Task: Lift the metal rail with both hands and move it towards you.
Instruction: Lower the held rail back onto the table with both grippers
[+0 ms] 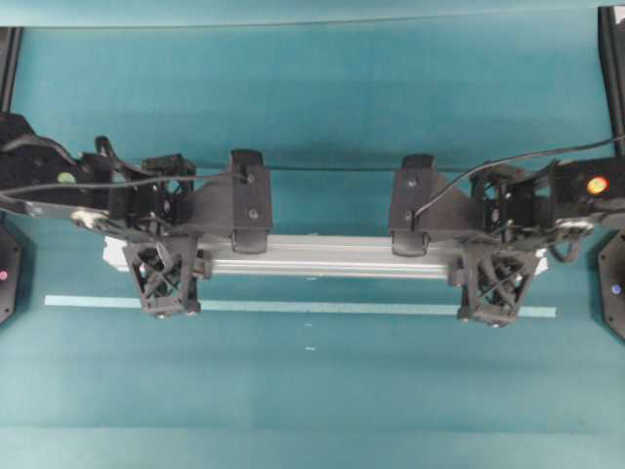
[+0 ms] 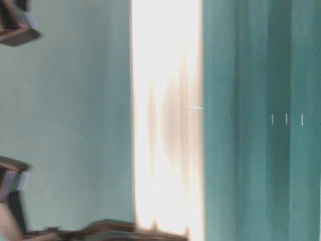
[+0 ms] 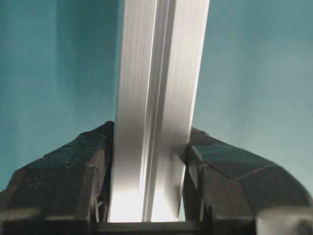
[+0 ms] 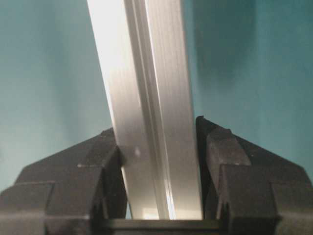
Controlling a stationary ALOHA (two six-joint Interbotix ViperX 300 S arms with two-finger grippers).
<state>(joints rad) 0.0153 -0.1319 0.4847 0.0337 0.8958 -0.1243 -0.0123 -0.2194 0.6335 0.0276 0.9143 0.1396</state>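
Observation:
The metal rail (image 1: 322,256) is a long silver grooved bar held up left to right above the middle of the teal table. My left gripper (image 1: 166,256) is shut on it near its left end. My right gripper (image 1: 498,259) is shut on it near its right end. In the left wrist view the rail (image 3: 156,98) runs between both black fingers (image 3: 73,176) of the gripper (image 3: 149,161), and they press its sides. The right wrist view shows the same grip (image 4: 156,152) on the rail (image 4: 146,88). The rail's shadow falls beside it on the table.
A thin pale-teal tape strip (image 1: 322,306) lies just in front of the rail, parallel to it. Black arm bases stand at the left edge (image 1: 5,274) and right edge (image 1: 615,283). In the table-level view a bright blurred band (image 2: 168,125) fills the middle.

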